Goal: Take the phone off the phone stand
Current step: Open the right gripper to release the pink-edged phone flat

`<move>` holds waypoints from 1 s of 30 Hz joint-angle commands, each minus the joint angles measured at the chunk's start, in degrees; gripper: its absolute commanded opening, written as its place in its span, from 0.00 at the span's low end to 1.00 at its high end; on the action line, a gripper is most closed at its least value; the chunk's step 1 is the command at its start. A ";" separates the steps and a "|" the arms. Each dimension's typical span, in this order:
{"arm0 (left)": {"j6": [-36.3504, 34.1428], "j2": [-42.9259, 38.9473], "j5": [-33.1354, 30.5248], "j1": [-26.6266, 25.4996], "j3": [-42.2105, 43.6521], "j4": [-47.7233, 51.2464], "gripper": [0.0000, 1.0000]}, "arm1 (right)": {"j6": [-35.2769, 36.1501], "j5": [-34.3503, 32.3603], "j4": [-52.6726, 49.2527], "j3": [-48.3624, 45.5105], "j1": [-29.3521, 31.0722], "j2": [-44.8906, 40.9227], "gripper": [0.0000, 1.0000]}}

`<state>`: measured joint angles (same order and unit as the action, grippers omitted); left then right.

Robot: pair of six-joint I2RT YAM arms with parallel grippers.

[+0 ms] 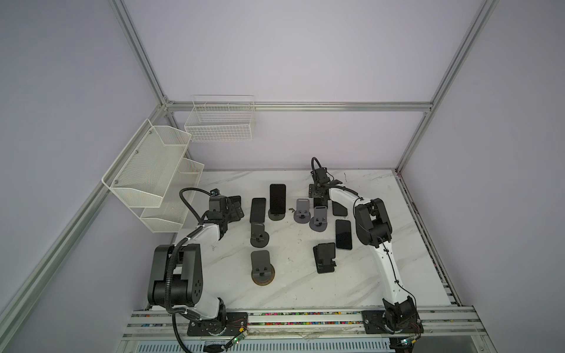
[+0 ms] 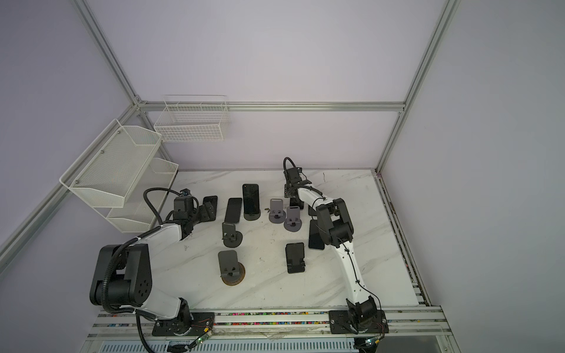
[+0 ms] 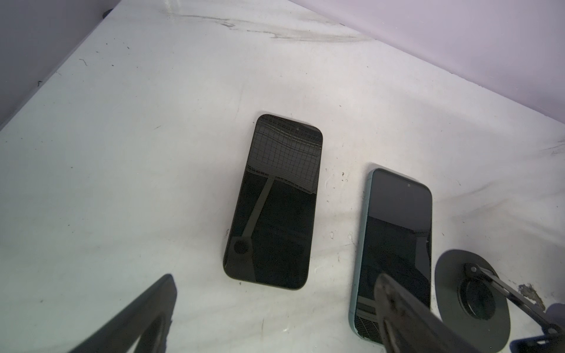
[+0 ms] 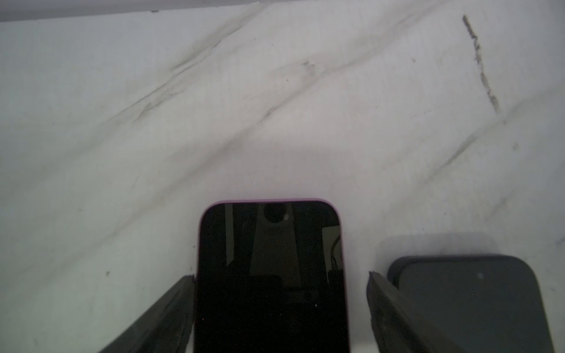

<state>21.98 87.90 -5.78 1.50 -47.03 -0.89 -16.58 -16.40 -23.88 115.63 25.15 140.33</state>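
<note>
Both top views, phone: there it is, one phone (image 1: 277, 198) propped on its phone stand (image 1: 276, 216) mid-desk (image 1: 293, 284), its long axis running up and back toward the rear wall.
Both top views, left gripper: the left gripper (image 1: 237, 208) is spread wide and empty. The propped phone lies to its right, just past a flat phone (image 1: 257, 210).
Both top views, right gripper: the right gripper (image 1: 320, 199) is low at the back, with the target to its left, beyond a grey stand (image 1: 302, 211). The arms look about equally near; I'd back the right, it's moving.
Left wrist: fingers (image 3: 146, 318) far apart, gripping nothing. Ahead lie a black phone (image 3: 272, 204) and a teal phone (image 3: 394, 244), with a round stand base (image 3: 472, 290) beside it. Whether the teal one is propped, I can't tell.
Right wrist: fingers (image 4: 397, 311) parted around a pink-edged phone (image 4: 272, 275) flat on the desk, with a clear gap on one side, so it's let go. Its near end is cut off, and so is part of the dark phone (image 4: 474, 299) alongside.
</note>
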 commanded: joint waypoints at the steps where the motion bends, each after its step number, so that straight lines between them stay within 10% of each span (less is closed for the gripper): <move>1: 0.61 -2.44 -0.43 0.43 1.93 -2.56 1.00 | 1.70 0.89 -2.87 0.46 0.47 -5.80 0.89; 30: 0.69 -2.24 -0.54 0.43 1.88 -2.52 1.00 | -9.60 1.72 2.25 -6.93 15.10 -22.40 0.89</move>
<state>21.98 87.55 -5.78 1.50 -47.03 -1.61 -22.15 -13.23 -23.31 110.04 38.57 119.90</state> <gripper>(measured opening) 0.995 0.886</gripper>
